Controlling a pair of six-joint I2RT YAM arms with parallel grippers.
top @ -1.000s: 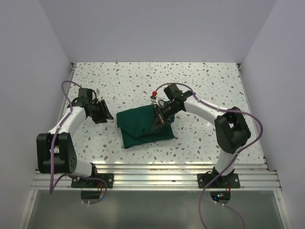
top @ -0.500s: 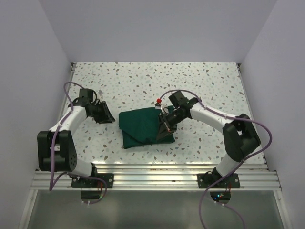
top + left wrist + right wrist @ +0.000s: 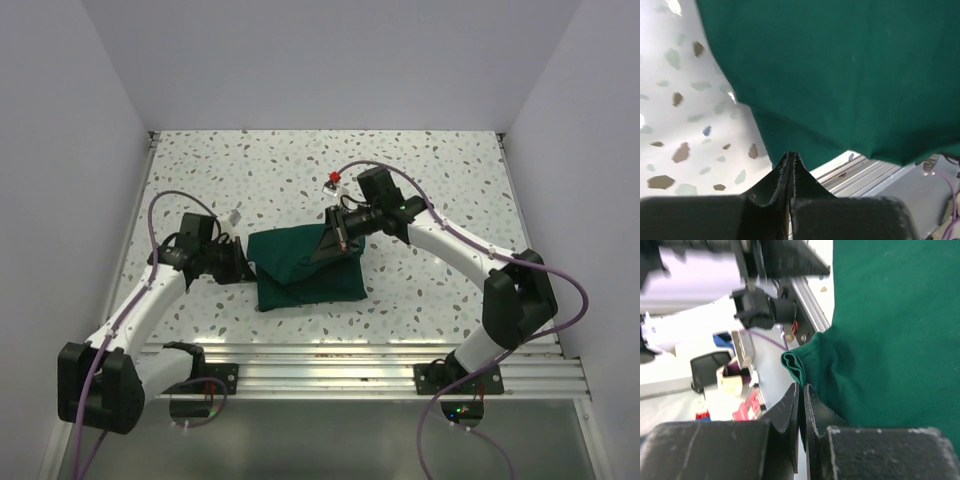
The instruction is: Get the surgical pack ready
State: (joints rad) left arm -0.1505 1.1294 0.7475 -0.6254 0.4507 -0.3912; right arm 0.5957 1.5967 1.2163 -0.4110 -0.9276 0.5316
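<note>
The surgical pack (image 3: 300,272) is a dark green cloth bundle lying mid-table. My right gripper (image 3: 337,236) is shut on a corner of its top flap and holds that flap raised in a peak. In the right wrist view the green hem (image 3: 799,369) sticks out from between the closed fingertips (image 3: 790,400). My left gripper (image 3: 243,265) sits low at the bundle's left edge, shut. In the left wrist view its tips (image 3: 790,156) meet just in front of the cloth (image 3: 840,75); no cloth shows between them. Whatever lies inside the bundle is hidden.
A ridged aluminium rail (image 3: 320,352) runs along the near table edge, with both arm bases bolted to it. White walls close in the speckled tabletop (image 3: 420,170) on the left, far and right sides. Purple cables (image 3: 560,285) loop off both arms.
The left arm swung in to the bundle's left edge and its jaws went from open to shut. The right gripper drew the held flap up.
</note>
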